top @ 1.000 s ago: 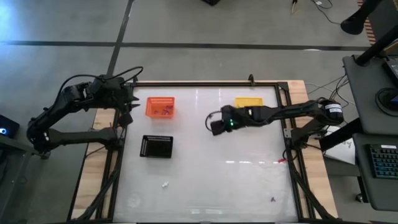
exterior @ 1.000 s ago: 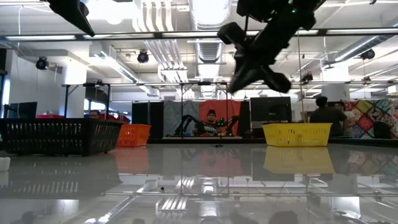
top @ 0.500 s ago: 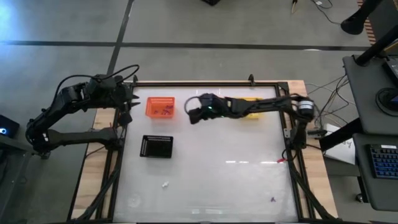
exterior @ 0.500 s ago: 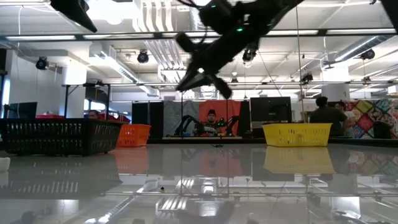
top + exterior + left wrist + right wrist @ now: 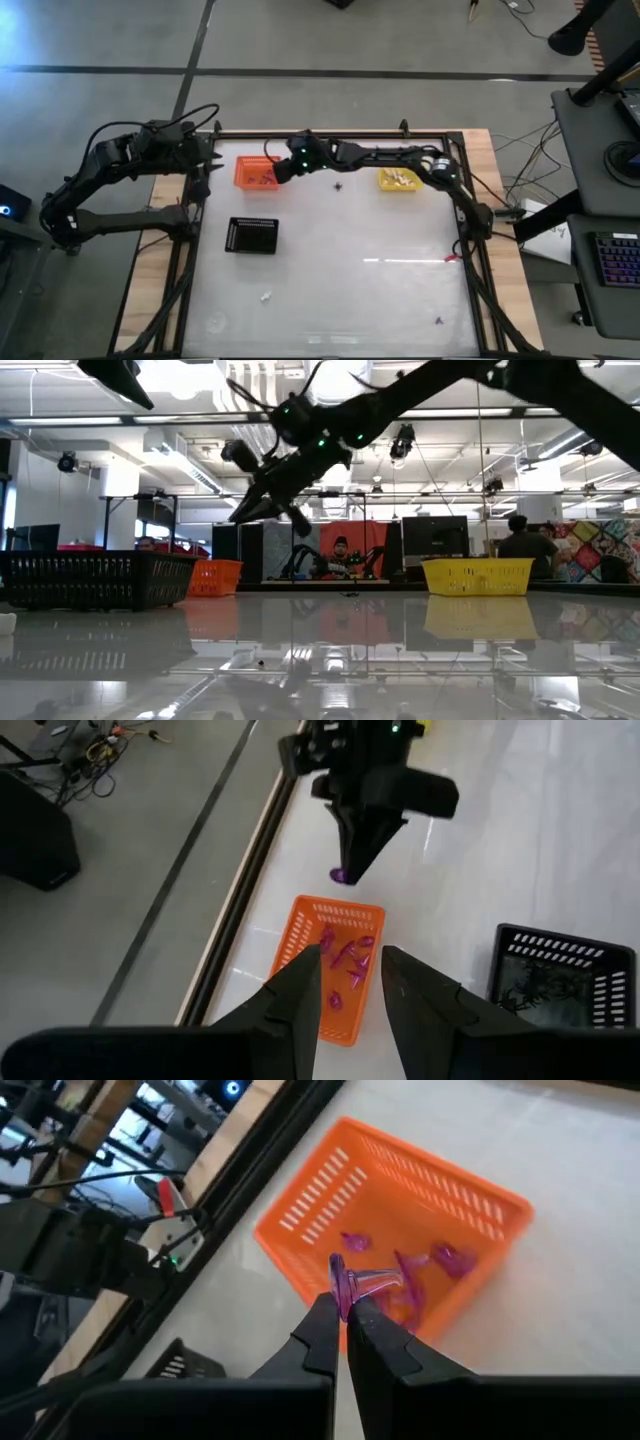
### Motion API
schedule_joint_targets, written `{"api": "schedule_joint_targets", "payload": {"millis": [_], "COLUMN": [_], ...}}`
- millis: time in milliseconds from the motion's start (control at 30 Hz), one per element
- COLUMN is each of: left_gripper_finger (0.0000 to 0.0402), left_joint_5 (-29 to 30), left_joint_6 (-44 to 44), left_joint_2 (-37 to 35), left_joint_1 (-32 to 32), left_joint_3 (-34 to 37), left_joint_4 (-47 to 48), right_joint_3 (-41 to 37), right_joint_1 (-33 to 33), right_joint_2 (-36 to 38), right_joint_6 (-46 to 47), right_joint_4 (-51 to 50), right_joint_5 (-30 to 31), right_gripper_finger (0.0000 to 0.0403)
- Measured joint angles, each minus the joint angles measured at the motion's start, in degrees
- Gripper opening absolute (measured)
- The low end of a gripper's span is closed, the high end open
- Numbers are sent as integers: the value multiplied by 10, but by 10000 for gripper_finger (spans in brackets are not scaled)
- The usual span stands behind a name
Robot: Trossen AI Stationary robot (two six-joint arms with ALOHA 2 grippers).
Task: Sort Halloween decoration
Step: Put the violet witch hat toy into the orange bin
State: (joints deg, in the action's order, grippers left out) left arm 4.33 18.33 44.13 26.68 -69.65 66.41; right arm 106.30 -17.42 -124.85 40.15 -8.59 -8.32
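Above the orange basket — right gripper pinched tight on a purple trinket, partly hidden.

tiny table trinkets indistinct, black tray cropped

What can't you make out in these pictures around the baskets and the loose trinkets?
- Black tray: cut off by the left wrist picture's edge; its dark contents are unclear.
- Yellow basket: trinkets inside are too small in the high view.
- Loose trinkets on the table, one whitish, two dark: too tiny to identify.
- Orange basket: its wall hides the contents in the low view.
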Motion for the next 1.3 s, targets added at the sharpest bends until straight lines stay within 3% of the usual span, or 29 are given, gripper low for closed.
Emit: {"api": "schedule_joint_targets", "payload": {"millis": [233, 467, 700, 1100, 1300], "left_gripper_finger": [91, 91, 91, 91, 91], "left_joint_5": [64, 73, 73, 73, 73], "left_joint_6": [-3, -8, -8, -30, -58], "left_joint_2": [-4, -8, -9, -8, 5], "left_joint_1": [0, 0, 0, 0, 0], "left_joint_3": [0, 0, 0, 0, 0], "left_joint_4": [1, 1, 0, 0, 0], "right_joint_3": [125, 210, 228, 235, 288], "right_joint_1": [-6, -15, -31, -34, -43], "right_joint_2": [-92, -128, -130, -131, -111], "right_joint_6": [-54, -78, -80, -78, -90], "right_joint_4": [-2, -77, -107, -118, -220], "right_joint_5": [-68, -76, -86, -87, -127], "right_gripper_finger": [9, 9, 16, 102, 113]}}
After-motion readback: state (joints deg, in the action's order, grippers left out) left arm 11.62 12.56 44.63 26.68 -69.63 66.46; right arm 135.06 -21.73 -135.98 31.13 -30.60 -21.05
